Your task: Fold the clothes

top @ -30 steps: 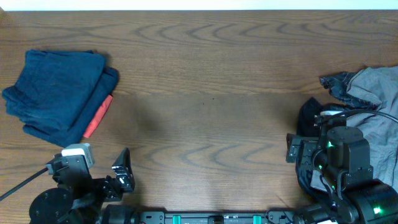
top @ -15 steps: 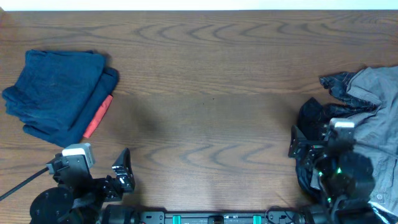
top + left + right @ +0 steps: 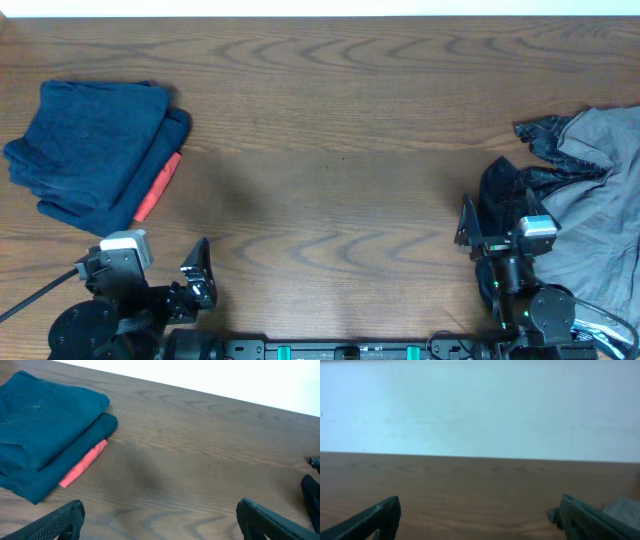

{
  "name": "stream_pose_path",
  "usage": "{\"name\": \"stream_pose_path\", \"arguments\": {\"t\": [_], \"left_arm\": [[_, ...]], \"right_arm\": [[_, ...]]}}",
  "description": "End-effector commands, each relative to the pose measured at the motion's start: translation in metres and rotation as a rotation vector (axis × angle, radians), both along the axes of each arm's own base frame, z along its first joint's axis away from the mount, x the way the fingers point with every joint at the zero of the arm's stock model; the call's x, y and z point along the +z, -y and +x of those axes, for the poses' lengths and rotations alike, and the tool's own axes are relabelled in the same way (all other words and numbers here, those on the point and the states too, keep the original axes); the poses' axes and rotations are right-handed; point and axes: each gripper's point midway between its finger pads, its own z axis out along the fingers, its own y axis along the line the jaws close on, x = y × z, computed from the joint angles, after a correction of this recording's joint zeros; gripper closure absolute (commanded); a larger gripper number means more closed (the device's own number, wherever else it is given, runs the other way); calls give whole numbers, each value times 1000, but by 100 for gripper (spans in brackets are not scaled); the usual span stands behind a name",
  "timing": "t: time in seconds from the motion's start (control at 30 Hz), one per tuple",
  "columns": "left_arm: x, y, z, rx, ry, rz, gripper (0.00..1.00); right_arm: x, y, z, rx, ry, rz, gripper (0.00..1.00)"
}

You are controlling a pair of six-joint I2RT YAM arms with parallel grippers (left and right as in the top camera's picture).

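Observation:
A folded stack of dark navy clothes lies at the table's left, with an orange-red piece sticking out under it. Both show in the left wrist view, the navy stack and the orange-red piece. Unfolded grey shorts and a crumpled shiny black piece lie at the right edge. My left gripper is open and empty near the front edge, right of the stack. My right gripper is open and empty, raised beside the black piece.
The wooden table stretches between the two piles. A white wall rises behind the far edge. Both arm bases sit along the front edge.
My right arm has tilted its wrist up, uncovering more of the black piece. The left arm and the folded stack have not moved.

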Motion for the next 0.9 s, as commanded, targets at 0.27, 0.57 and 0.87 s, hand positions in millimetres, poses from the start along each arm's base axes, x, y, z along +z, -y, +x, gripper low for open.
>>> {"name": "stream_pose_path", "arguments": {"t": [0.27, 0.57, 0.87], "left_arm": [[0, -2, 0, 6, 7, 9, 2], [0, -2, 0, 6, 7, 9, 2], [0, -2, 0, 6, 7, 9, 2]], "right_arm": [[-51, -1, 3, 10, -136, -121, 1], [-51, -1, 3, 10, -136, -121, 1], [-51, -1, 3, 10, -136, -121, 1]]}}
